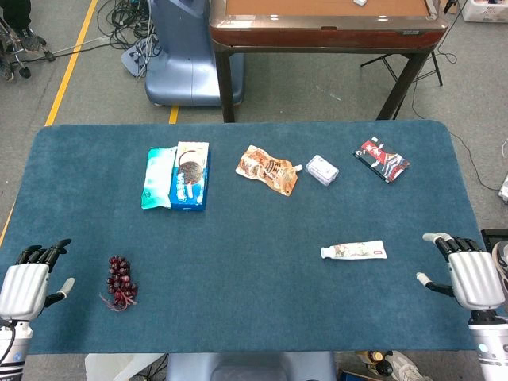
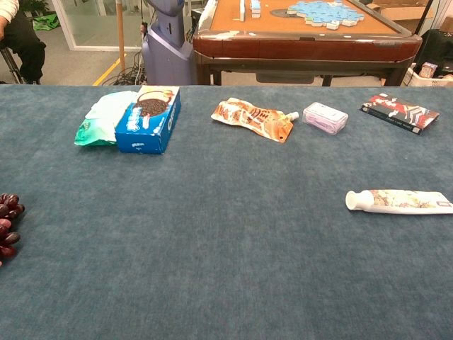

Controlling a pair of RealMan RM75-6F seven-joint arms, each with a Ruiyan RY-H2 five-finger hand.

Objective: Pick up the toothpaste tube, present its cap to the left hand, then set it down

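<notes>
Toothpaste tube (image 1: 354, 251) flat on cloth; right hand (image 1: 468, 274) apart, empty.

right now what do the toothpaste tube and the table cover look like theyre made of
The toothpaste tube looks like soft, smooth plastic: printed body flattened toward its far end, with a white cap that seems hard plastic. The table cover looks like matte blue felt or short-pile fabric, with a fuzzy grain and no shine.

white toothpaste tube (image 1: 354, 251), lying flat on blue table (image 1: 238, 302); cap pointing left

White toothpaste tube (image 1: 354, 251), blue cookie box (image 1: 191, 175), dark red grapes (image 1: 121, 282), teal tablecloth (image 1: 238, 262).
</notes>
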